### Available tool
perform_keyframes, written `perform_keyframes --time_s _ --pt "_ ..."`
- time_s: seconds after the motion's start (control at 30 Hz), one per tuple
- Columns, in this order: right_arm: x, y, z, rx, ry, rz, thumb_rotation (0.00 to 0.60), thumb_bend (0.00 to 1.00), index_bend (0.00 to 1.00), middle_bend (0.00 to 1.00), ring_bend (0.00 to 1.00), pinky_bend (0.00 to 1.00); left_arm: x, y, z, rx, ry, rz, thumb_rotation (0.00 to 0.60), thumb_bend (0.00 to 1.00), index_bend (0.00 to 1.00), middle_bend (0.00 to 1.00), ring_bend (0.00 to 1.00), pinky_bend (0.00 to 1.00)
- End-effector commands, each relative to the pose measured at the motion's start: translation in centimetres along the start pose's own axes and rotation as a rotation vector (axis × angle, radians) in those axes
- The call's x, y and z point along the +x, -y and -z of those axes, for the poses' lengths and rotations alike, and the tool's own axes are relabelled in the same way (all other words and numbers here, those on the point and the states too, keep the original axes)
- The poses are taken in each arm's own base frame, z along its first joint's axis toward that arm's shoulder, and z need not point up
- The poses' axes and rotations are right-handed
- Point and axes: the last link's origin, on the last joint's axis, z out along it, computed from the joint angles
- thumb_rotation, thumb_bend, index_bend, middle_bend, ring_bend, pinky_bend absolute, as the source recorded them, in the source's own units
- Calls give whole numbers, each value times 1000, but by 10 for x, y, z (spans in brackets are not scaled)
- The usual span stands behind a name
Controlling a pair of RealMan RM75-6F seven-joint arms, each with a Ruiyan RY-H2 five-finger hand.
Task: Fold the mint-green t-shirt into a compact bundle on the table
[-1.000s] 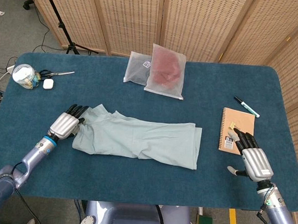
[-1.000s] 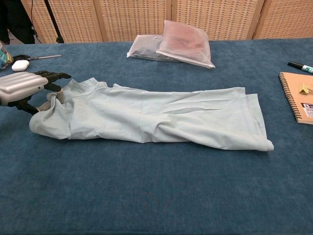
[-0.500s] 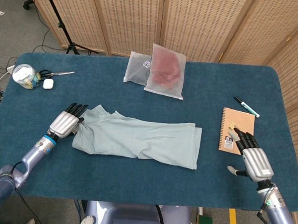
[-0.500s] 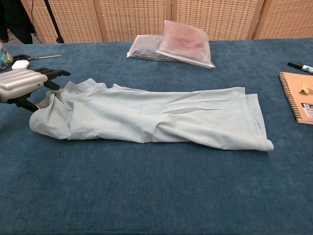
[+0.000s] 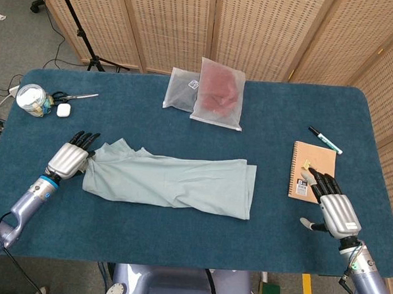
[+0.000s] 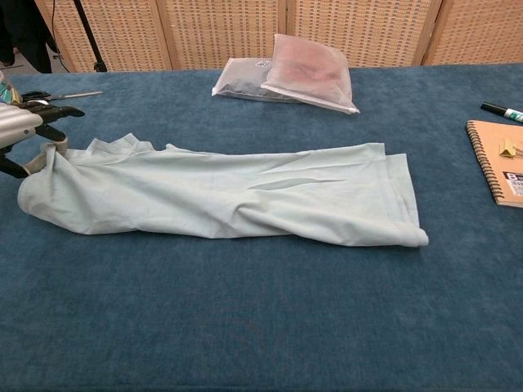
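The mint-green t-shirt (image 5: 171, 181) (image 6: 229, 193) lies across the middle of the blue table as a long, narrow folded strip. My left hand (image 5: 68, 159) (image 6: 24, 131) grips the strip's left end, with cloth bunched under its fingers. My right hand (image 5: 332, 207) is held above the table at the right with its fingers spread, holding nothing, far from the shirt and just below the notebook. The chest view does not show the right hand.
Two plastic garment bags (image 5: 208, 91) (image 6: 294, 73) lie at the back centre. A spiral notebook (image 5: 312, 171) (image 6: 500, 159) and a marker (image 5: 325, 140) are at the right. A jar (image 5: 31, 99), an earbud case (image 5: 63, 110) and scissors (image 5: 75, 97) sit at the back left.
My left hand has pulled the shirt's left end to the left, and the whole strip has slid left with it. The right hand has not moved.
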Motion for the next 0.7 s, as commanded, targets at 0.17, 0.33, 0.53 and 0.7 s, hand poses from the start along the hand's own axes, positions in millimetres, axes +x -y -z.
perform_keyframes --time_s 0.17,0.33,0.53,0.7 --pt "0 1 0 3 1 1 600 156 0 0 0 3 1 33 18 94 18 -14 600 599 809 0 0 0" --pt "-1 2 1 6 2 4 600 156 0 0 0 3 0 72 39 222 53 -33 600 600 809 0 0 0" --pt "-2 2 0 8 6 7 600 156 0 0 0 3 3 115 64 387 92 -53 600 599 809 0 0 0" --pt "-1 2 0 6 3 8 600 156 0 0 0 3 6 140 79 483 119 -31 600 599 809 0 0 0"
